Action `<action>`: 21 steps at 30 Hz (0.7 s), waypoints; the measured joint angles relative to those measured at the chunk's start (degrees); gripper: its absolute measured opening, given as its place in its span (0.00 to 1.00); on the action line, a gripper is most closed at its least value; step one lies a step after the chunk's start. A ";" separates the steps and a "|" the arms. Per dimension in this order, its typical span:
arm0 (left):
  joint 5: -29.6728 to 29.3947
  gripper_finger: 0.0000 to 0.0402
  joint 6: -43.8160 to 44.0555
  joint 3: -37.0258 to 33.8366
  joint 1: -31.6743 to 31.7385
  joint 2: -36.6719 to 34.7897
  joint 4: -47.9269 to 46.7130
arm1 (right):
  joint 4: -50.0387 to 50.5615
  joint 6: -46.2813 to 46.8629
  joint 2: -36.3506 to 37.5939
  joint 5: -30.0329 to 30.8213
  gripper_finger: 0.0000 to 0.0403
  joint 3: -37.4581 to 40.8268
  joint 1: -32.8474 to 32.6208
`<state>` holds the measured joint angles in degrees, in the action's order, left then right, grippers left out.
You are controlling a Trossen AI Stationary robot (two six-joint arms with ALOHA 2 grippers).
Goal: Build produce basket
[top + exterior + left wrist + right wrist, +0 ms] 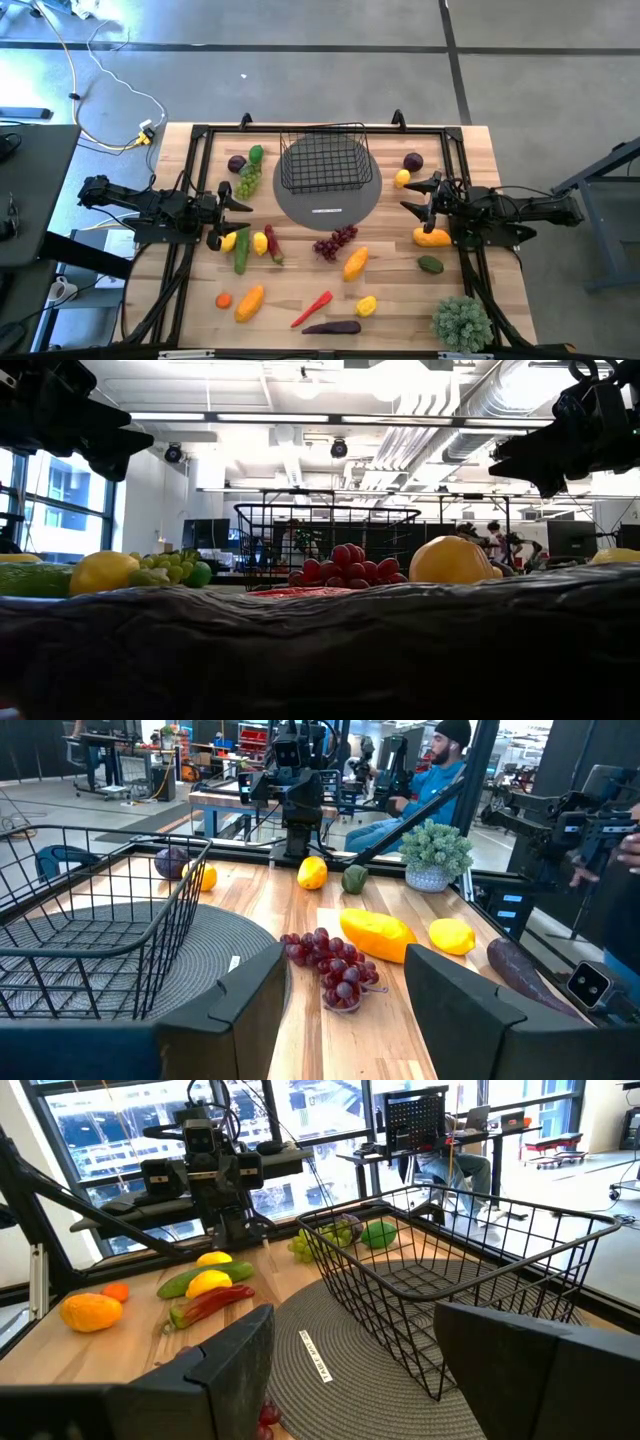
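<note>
Basket point(323, 158): black wire mesh, upright, empty, on the grey mat's far part, table centre-far. Produce point(336, 241) loose on the tabletop all round: red grapes near the mat, green grapes left.

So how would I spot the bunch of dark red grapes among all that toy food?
Start at the black wire-mesh basket on the round grey woven mat. Just off the mat's edge, toward the table's near side, lies the bunch of dark red grapes. It is the only cluster of small red balls; the other grape bunch is pale green.
</note>
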<state>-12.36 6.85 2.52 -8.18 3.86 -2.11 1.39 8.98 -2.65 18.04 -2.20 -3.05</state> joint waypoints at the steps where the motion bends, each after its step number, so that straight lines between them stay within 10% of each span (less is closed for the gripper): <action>1: -0.01 0.48 0.00 0.00 0.02 0.00 0.00 | 0.00 0.07 0.00 0.00 0.64 0.00 0.00; 21: 0.00 0.48 0.00 0.00 0.02 -0.01 0.00 | 0.06 5.13 0.00 -2.25 0.78 0.00 0.00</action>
<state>-12.36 6.85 2.52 -8.16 3.85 -2.11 1.44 14.11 -2.66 15.79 -2.20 -3.05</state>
